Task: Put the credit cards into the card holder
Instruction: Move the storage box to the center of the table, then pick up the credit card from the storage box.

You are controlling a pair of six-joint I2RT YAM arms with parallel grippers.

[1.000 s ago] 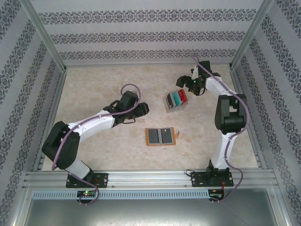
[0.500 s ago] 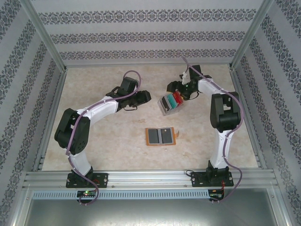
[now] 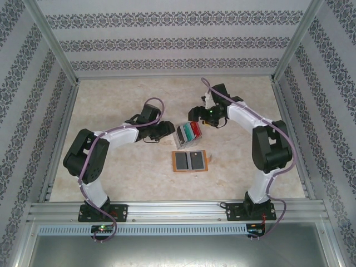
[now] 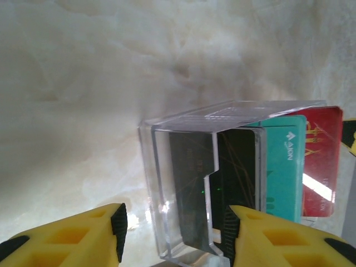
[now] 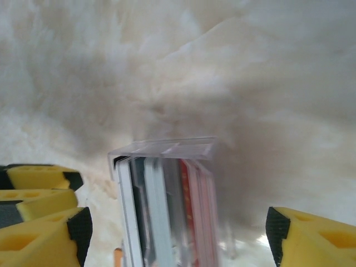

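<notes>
Credit cards [image 4: 283,167] in clear box [image 4: 161,167] sit between left tool [image 4: 175,222] and right tool [image 5: 178,225], both jaws apart, ungripped.

You overlook the table [image 3: 122,94] from above and behind; both wrist cameras closely face the clear box [image 3: 188,133] from opposite sides

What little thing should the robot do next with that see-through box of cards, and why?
Probably close the left gripper on the clear card box to steady it. Its fingers stand at one end of the box, the credit cards stand inside it, and the right gripper is open around it from the other side. The card holder lies open nearby.
</notes>
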